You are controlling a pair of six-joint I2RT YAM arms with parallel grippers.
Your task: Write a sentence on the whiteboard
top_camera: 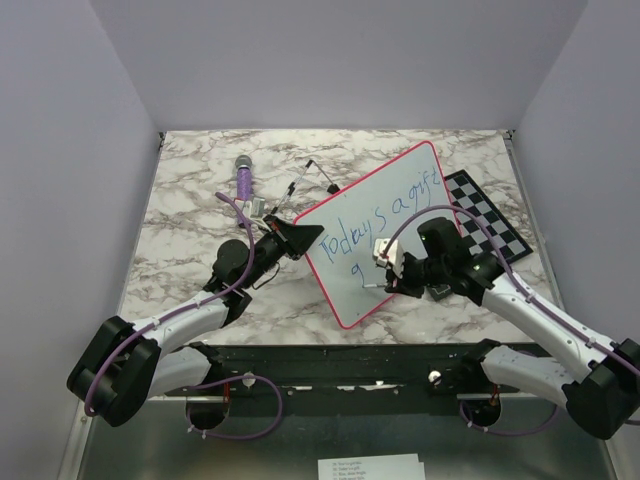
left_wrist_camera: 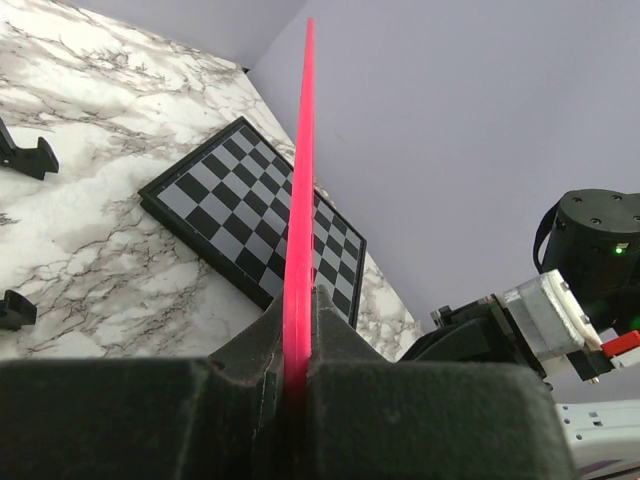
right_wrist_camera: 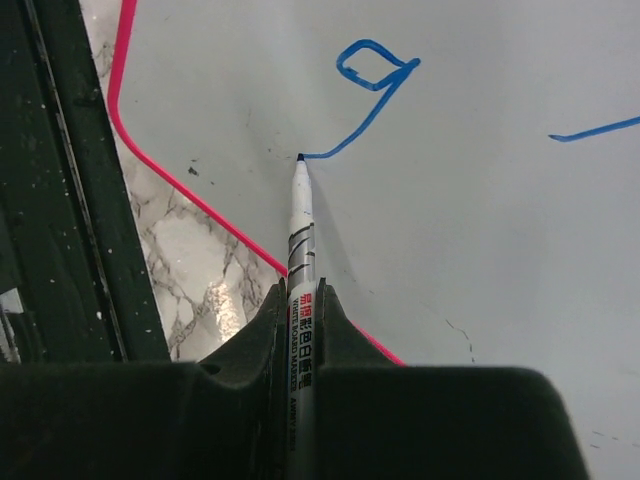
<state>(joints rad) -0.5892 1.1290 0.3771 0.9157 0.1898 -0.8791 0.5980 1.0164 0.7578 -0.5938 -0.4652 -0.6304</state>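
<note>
1. The bench (top_camera: 190,200) carries one whiteboard (top_camera: 345,295), centre-right, beside one chessboard (top_camera: 490,220).
2. The left pincer (left_wrist_camera: 297,310) clamps the whiteboard's pink rim, likely to steady it against pen pressure.
3. The right pincer (right_wrist_camera: 300,300) grips one marker (right_wrist_camera: 300,230), with its tip touching the board.
4. The sentence (top_camera: 375,222) counts one blue line, with one "g" beneath.

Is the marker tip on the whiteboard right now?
Touching. The right wrist view shows the tip of the marker meeting the whiteboard at the tail end of the blue g, no gap.
</note>
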